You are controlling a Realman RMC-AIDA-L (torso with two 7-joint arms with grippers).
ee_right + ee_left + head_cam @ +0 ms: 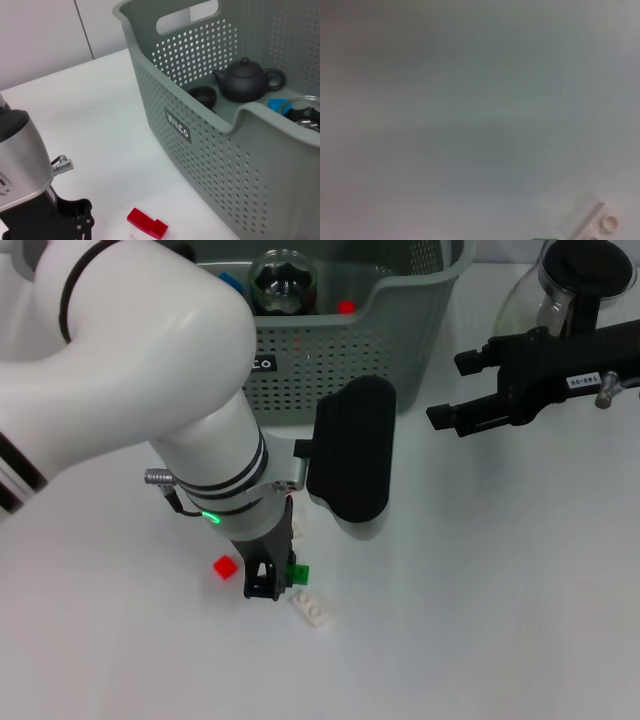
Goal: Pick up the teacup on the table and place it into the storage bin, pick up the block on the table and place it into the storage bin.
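The grey-green storage bin (350,350) stands at the table's far side. The right wrist view shows a small dark teacup (202,96) sitting inside the storage bin (200,150), beside a dark teapot (245,80). My left gripper (265,582) is down at the table, right against a green block (299,572). A red block (225,567) lies just to its left and a white block (312,610) just in front. The left wrist view shows only bare table, the white block (595,222) and a sliver of the green block. My right gripper (455,390) hangs open and empty to the right of the bin.
A glass teapot (580,290) stands at the far right behind the right arm. The bin also holds a glass vessel (283,282), a red block (346,307) and a blue block (276,105). The red block (146,222) on the table lies in front of the bin.
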